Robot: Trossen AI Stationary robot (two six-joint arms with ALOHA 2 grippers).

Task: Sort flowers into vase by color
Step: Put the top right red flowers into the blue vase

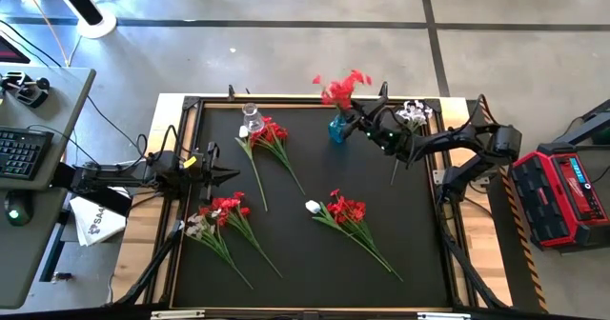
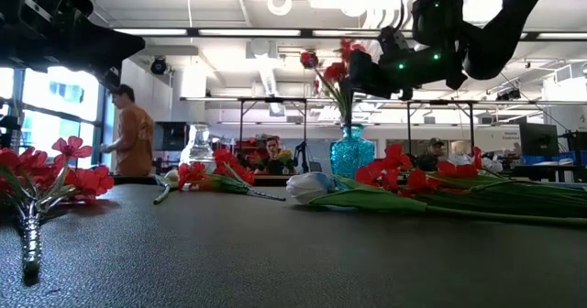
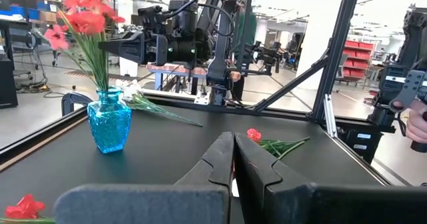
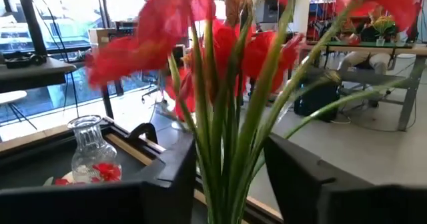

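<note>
Beside the table (image 1: 143, 227), a white sheet (image 1: 97, 217) reads "SAA".

Right gripper (image 1: 360, 120) hovers near the table's far edge, fingers parted; left gripper (image 1: 229, 174) waits closed by the left edge.

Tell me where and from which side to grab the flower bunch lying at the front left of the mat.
Grip the front-left bunch on its bare green stems, partway between the red blooms and the stem tips, coming straight down from above. The stems lie flat on the mat, fanning toward the front edge, so set the fingers across them; the left gripper sits nearest.
</note>
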